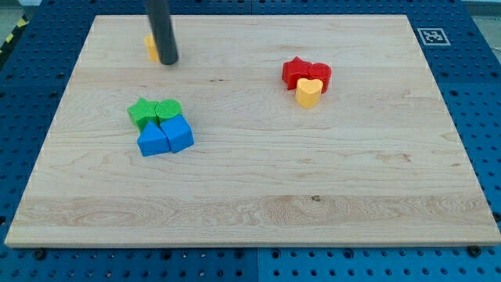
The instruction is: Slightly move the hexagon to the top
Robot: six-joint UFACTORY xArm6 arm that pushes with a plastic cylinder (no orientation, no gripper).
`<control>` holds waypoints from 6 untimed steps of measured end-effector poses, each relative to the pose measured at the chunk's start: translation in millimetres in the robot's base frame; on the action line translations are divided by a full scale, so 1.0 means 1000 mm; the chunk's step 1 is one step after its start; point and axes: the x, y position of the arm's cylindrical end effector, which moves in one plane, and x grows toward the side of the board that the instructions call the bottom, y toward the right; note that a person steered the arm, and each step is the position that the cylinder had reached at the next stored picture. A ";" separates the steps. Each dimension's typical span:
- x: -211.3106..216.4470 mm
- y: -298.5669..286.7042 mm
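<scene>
A yellow block, probably the hexagon, lies near the view's top left of the wooden board; the rod hides most of it. My tip rests on the board just right of that block and touches or nearly touches it. Lower left of centre sits a cluster: a green star, a green round block, a blue triangle-like block and a blue block. At the upper right, a red star, a red block and a yellow heart touch each other.
A black-and-white marker tag sits at the board's top right corner. A blue perforated table surrounds the board.
</scene>
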 end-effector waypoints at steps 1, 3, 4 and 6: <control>-0.026 -0.003; -0.008 -0.037; -0.008 -0.044; -0.031 -0.052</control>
